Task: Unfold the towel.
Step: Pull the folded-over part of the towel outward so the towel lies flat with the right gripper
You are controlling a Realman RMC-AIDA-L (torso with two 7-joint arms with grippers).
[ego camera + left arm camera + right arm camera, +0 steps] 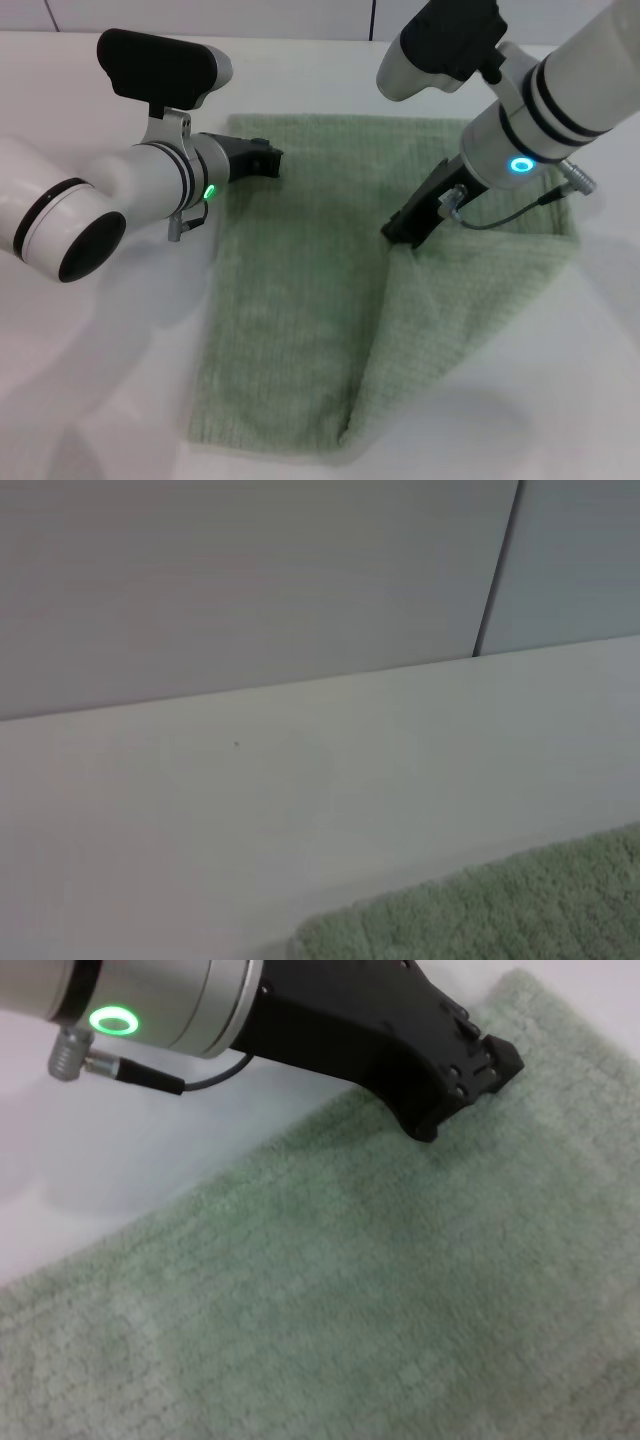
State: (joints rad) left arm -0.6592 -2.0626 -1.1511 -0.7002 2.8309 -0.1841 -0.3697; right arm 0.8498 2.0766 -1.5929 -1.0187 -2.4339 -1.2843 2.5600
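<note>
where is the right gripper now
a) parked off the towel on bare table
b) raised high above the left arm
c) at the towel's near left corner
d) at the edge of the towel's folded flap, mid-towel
d: the right gripper sits at the edge of the folded flap in the middle of the towel, while the left gripper is at its far left edge.

Towel (300, 300) perhaps hides right jaws.

Towel (300, 300) flat on worktop (90, 380), centre. Its right part folded, flap edge running from middle down to near edge. Left gripper (268, 157) at towel's far left edge. Right gripper (405, 228) on fold, middle-right.
</note>
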